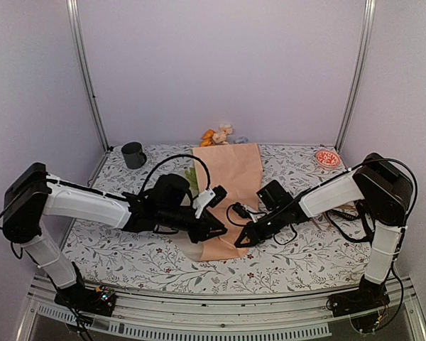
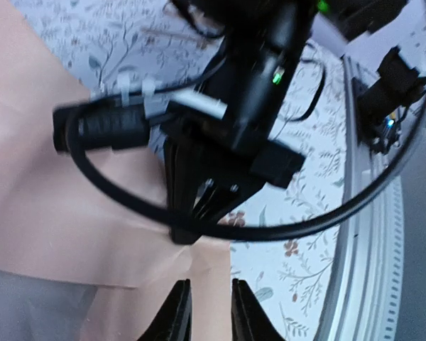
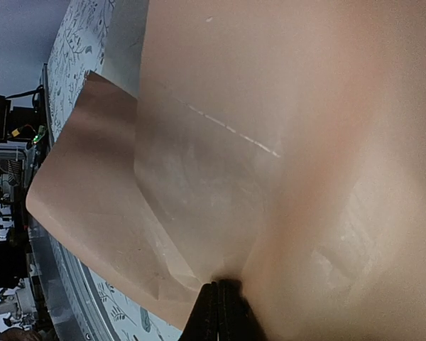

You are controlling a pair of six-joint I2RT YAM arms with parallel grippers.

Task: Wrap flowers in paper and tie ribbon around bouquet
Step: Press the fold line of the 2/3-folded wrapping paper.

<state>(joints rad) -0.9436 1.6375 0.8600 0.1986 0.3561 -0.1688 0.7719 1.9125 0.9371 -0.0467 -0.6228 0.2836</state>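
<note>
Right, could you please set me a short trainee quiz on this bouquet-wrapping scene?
1. True or false: the right claw is shut on the paper.
2. In the top view, what shows at the paper's far edge? A) scissors B) flowers C) a bottle
3. What dark thing stands at the far left, apart from the paper?

Key: 1 true; 2 B; 3 the mug.
</note>
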